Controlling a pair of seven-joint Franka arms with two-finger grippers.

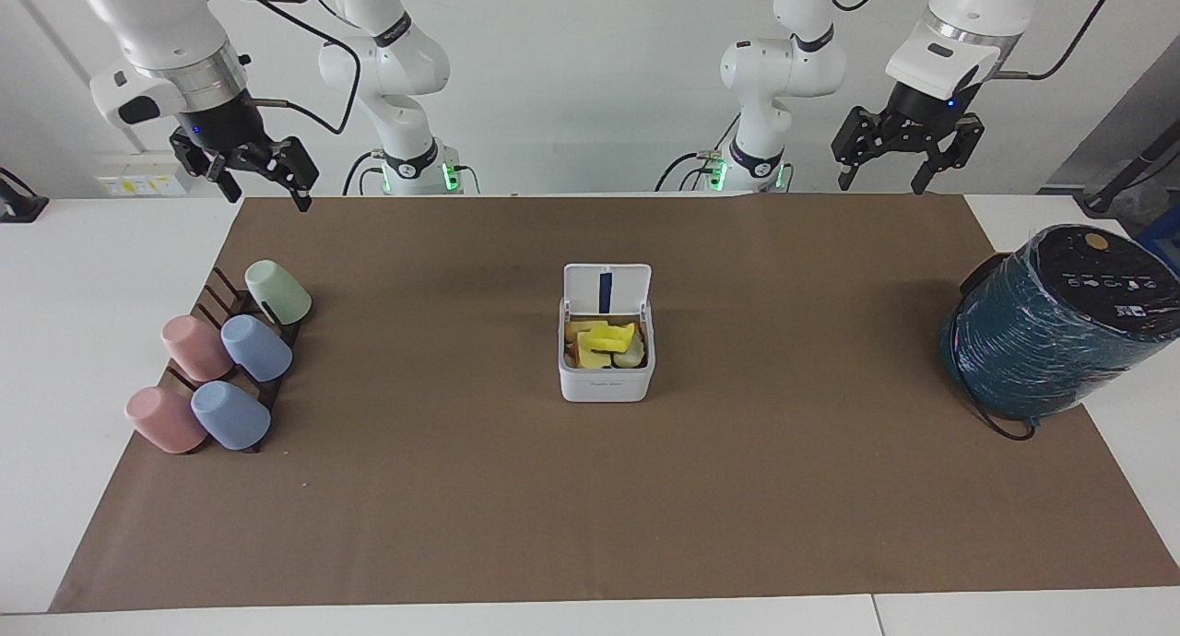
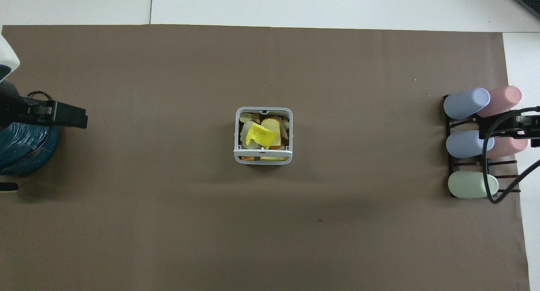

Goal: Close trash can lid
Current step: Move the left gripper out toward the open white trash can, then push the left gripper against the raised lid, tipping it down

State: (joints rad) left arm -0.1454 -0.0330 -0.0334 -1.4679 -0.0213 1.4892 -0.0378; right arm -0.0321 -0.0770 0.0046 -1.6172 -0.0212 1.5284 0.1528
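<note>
Square white hinged lid (image 1: 607, 288) upright on small white plastic trash can (image 1: 607, 376); looks light and stiff, best nudged at its free top edge; left gripper (image 1: 907, 163) and right gripper (image 1: 261, 177) hang spread, empty.

My desk (image 1: 55, 276) is white, with a brown mat (image 1: 461, 507) over most of it. On the mat sit the open trash can (image 1: 607, 378), a cup rack (image 1: 241, 346), and partly a teal wrapped spool (image 1: 1042, 341).

High facing camera toward robots, overhead camera steeply down, both share brown mat (image 1: 590, 488).
</note>
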